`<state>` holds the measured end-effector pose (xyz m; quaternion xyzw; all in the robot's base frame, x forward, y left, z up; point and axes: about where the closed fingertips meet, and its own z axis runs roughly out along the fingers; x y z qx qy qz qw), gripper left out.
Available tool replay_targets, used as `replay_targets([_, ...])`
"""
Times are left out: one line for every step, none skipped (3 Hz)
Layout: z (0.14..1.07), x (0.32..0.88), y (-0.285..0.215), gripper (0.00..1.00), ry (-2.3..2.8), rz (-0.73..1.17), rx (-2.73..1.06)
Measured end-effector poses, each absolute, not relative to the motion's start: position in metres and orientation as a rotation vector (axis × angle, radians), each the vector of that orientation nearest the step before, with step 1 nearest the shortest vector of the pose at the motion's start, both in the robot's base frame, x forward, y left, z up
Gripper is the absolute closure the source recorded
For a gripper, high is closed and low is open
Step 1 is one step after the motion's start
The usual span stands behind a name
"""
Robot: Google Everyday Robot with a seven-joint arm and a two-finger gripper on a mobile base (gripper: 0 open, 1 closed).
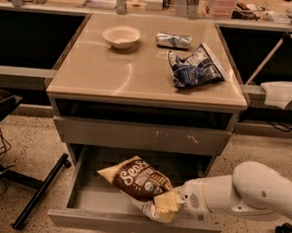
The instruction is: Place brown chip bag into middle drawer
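As the arm [241, 193] stretches low, its tool [166, 204] clamps the brown chip bag [136, 180] over the middle drawer [128, 223].

Large dark brown chip bag [136, 180] is crinkled film with a dull sheen, pinched at its lower edge by the cream-yellow, rubbery-looking gripper [164, 204] over the tray of the wide gray middle drawer [128, 223], which looks like matt painted metal. White arm shell [251, 193] is smooth semi-gloss plastic. Beige tabletop [124, 72] is smooth and glossy, cream bowl [121, 36] matt, blue-and-white bag [194, 69] shiny crumpled foil, small silvery can smooth shiny metal, upper gray drawer front [142, 136] matt with pale scratches, floor [29, 135] speckled and stone-like.
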<state>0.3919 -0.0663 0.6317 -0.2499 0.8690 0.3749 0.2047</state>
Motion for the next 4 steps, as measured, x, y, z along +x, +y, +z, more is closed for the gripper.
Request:
replay_targets([0.6, 0.392, -0.062, 1.0, 2.442, 1.112, -0.643])
replay_targets([0.6, 0.39, -0.062, 1.0, 2.445, 1.116, -0.645])
replay_targets([0.551, 0.446, -0.105, 1.0, 2.504, 1.061, -0.524])
replay_targets([0.551, 0.446, -0.105, 1.0, 2.504, 1.061, -0.524])
